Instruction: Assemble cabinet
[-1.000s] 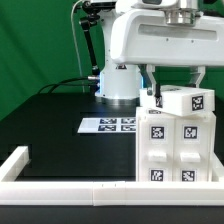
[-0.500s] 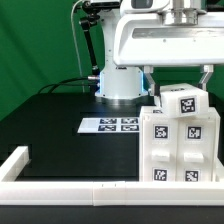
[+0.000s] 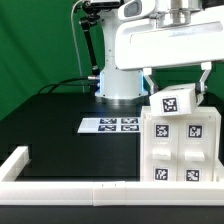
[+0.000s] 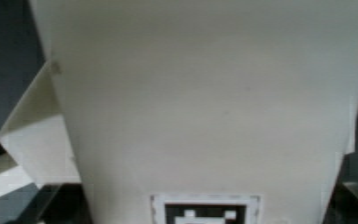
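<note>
Gripper (image 3: 174,80) of the white Franka arm hangs over the white plastic boxy cabinet (image 3: 180,150), which stands against the low white border frame (image 3: 60,186) at the exterior view's right. A small white tagged box part (image 3: 176,102) sits tilted on top of the cabinet, and the jaws appear closed on it, though the fingers are mostly hidden. In the wrist view this part (image 4: 202,100) fills the picture. It looks light, rigid and smooth, so likely slippery; gripping its flat opposite sides seems safest. The flat white marker board (image 3: 108,125) lies apart on the black table (image 3: 50,115).
</note>
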### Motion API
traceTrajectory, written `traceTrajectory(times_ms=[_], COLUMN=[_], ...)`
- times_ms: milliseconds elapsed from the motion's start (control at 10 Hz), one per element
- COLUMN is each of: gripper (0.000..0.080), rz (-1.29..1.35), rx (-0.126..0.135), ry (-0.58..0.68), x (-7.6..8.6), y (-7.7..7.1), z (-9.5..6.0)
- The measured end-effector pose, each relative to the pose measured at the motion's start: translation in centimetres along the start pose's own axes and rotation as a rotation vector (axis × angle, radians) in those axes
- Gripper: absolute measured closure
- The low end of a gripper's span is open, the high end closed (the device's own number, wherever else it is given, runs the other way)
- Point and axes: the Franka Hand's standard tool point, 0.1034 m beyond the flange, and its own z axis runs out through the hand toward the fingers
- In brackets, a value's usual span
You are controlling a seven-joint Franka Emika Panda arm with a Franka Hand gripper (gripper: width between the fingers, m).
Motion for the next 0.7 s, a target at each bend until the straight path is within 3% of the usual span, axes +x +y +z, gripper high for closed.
traceTrajectory(times_ms=[700], gripper=[0.0241], rz=[0.699], rx=[0.032], ry=[-0.058], x=[-0.43], y=[-0.25], z=[-0.07])
